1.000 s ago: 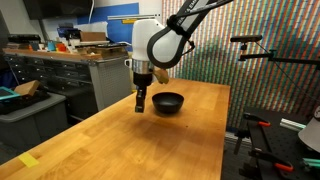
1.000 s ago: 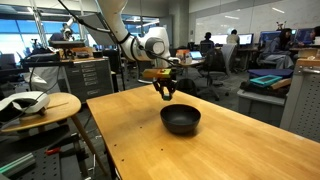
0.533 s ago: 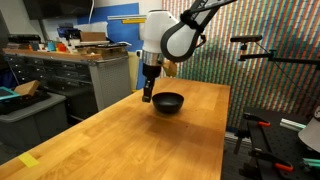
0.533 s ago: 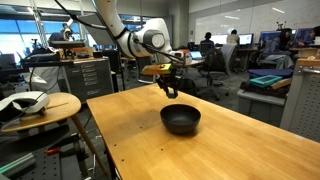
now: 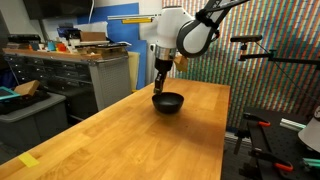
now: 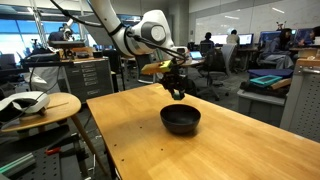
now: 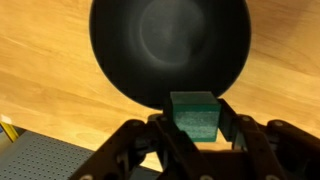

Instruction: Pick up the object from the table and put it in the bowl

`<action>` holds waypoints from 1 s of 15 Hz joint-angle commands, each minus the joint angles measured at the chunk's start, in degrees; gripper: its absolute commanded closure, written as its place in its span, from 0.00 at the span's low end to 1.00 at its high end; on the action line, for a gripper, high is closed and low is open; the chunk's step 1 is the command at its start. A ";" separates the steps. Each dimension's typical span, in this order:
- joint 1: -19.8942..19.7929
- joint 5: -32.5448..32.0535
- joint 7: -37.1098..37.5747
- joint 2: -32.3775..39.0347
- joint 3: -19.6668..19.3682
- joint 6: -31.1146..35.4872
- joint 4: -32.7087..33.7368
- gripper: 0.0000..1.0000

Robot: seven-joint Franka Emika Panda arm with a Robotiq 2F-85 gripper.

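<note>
My gripper (image 7: 194,125) is shut on the small dark green block (image 7: 193,113), held between both fingers. In the wrist view the black glossy bowl (image 7: 150,45) lies just beyond the block and looks empty. In both exterior views the gripper (image 5: 160,85) (image 6: 178,92) hangs above the rim of the bowl (image 5: 168,102) (image 6: 181,120), which stands on the light wooden table (image 5: 130,140) (image 6: 150,150). The block is hard to make out in the exterior views.
A flat yellow piece (image 5: 28,160) lies at the table's near corner. A grey metal workbench with drawers (image 5: 70,75) stands beside the table. A round side table (image 6: 40,105) holding a white object stands next to the table.
The gripper has risen and moved sideways with the block, from beside the bowl to above its rim.
</note>
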 commanded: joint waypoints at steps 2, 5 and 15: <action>0.49 -2.85 3.76 -1.80 -2.22 1.05 -3.44 0.79; 0.38 -2.66 4.06 -0.14 -2.39 0.83 -3.59 0.79; -0.27 -1.55 3.12 4.29 -2.79 1.13 -2.94 0.79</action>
